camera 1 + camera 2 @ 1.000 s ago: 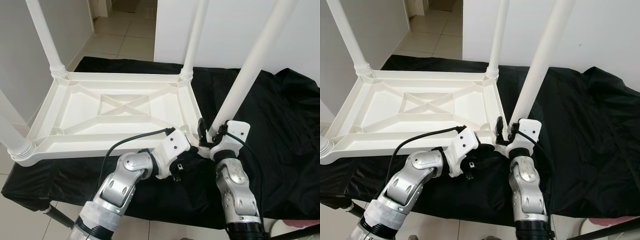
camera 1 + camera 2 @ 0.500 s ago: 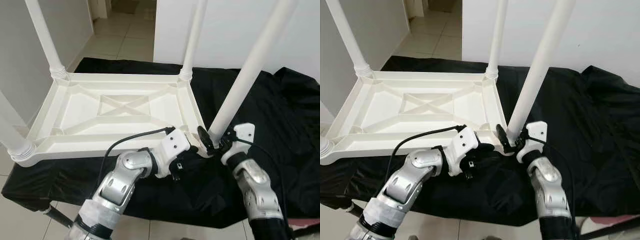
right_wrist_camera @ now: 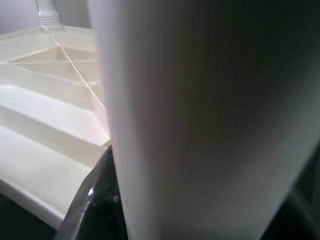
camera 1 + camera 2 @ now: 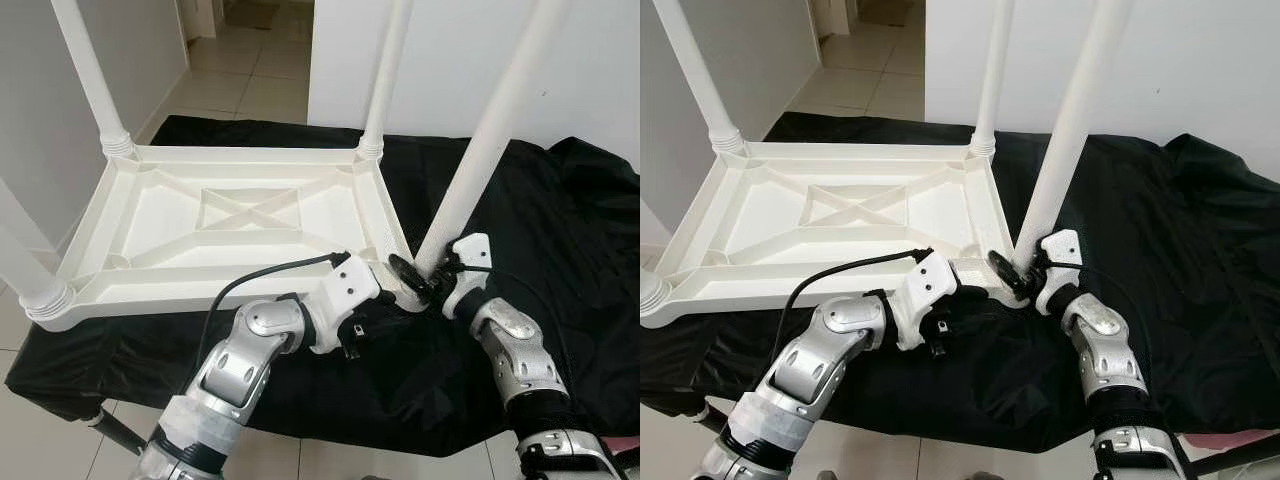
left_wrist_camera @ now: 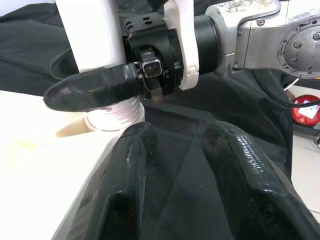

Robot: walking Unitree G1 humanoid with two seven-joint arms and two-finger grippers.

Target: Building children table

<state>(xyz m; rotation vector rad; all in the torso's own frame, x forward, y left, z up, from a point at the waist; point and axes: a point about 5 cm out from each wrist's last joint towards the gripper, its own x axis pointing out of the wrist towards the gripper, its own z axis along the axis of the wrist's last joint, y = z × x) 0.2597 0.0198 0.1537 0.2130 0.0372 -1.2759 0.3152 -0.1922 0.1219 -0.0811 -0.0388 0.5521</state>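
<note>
At near corner of upturned children table point(image 4: 230, 215), we are closing right claw point(image 4: 420, 277) around base of white leg point(image 4: 478, 165), fingers clasping it on both sides. Just beside it, left claw point(image 5: 175, 165) is resting slightly parted, gripping nothing, over black cloth point(image 4: 560, 230) covering surface.

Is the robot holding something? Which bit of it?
Yes. The right gripper has its fingers around the bottom end of a white table leg, by the tabletop's near corner. The left gripper holds nothing.
</note>
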